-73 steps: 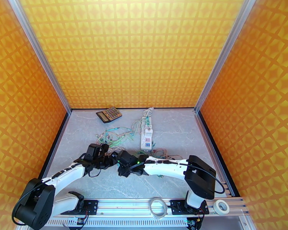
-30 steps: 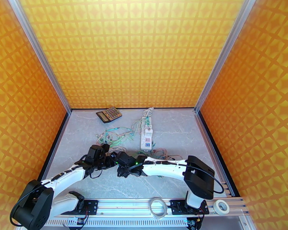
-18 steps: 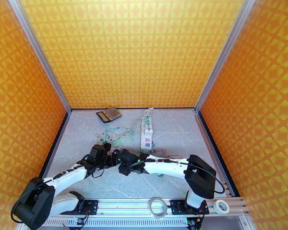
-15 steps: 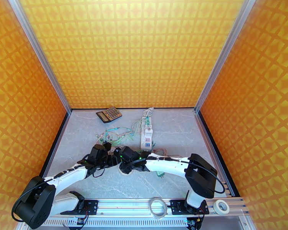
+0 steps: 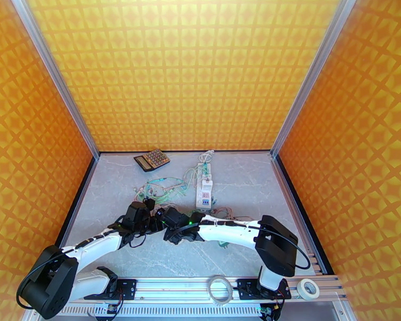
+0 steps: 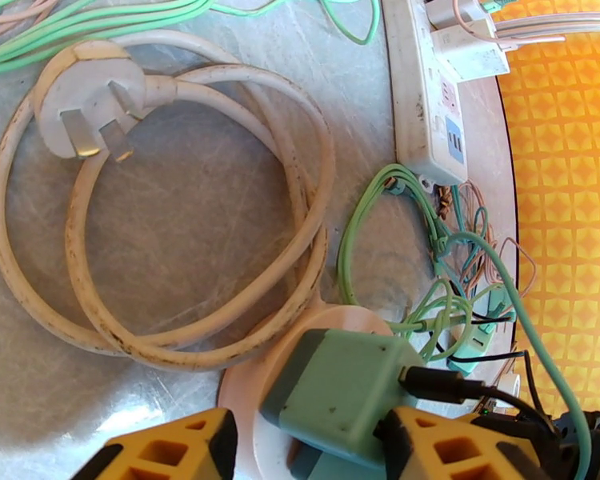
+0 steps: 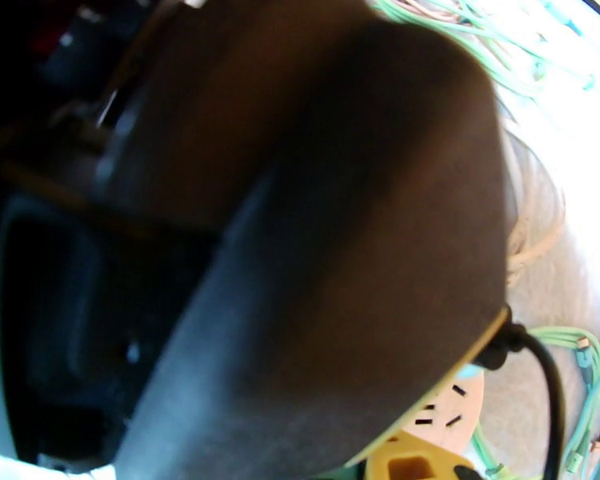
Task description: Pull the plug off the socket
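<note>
My left tool (image 6: 312, 450) has its yellow fingers (image 6: 168, 454) narrowly apart around the mint-green plug (image 6: 336, 390), which is seated on the round white socket (image 6: 240, 394). I cannot tell if they pinch. Ahead lie a grimy white cable coil (image 6: 324, 170), green wires (image 6: 380, 226) and a white power strip (image 6: 424, 98). My right tool (image 5: 166, 219), closed, crowds in alongside.

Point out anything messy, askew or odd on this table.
The grimy white thick cord lies in a loose coil, its flat-pin plug unplugged, prongs up. Thin mint-green wires sprawl in a tangle beside the white power strip. Nothing looks spilled or broken.
</note>
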Robot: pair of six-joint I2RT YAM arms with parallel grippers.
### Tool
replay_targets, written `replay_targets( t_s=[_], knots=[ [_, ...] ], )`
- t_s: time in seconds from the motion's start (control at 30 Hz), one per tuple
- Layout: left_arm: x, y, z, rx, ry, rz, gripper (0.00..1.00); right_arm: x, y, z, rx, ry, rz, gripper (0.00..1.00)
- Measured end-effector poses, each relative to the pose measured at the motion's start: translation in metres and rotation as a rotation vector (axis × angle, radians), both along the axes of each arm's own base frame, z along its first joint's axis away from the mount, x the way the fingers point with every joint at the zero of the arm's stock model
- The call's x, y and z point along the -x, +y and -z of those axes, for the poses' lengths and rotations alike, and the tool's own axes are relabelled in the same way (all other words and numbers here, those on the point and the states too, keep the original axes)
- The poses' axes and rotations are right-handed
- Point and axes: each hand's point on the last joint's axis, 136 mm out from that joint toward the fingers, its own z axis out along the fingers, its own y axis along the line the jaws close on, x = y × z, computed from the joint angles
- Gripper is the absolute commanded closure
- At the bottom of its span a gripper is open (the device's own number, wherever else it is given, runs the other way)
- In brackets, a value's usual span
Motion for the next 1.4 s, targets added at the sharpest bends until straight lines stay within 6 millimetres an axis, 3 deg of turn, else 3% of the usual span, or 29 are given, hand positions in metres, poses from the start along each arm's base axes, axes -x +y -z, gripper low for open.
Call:
replay_targets(
  t_s=[0.6,1.07,1.4],
  knots=[
    [-0.006,0.000,0.000,-0.003,-0.022,-0.015,0.47,-0.013,-0.005,-0.001,-0.180,0.214,0.099,0.86],
    [-0.006,-0.003,0.001,-0.002,-0.019,-0.008,0.47,-0.006,0.000,-0.003,0.011,0.032,0.032,0.86],
    [-0.009,-0.006,0.001,-0.001,-0.030,-0.004,0.48,-0.013,-0.006,-0.002,-0.072,0.136,0.066,0.86]
  ],
)
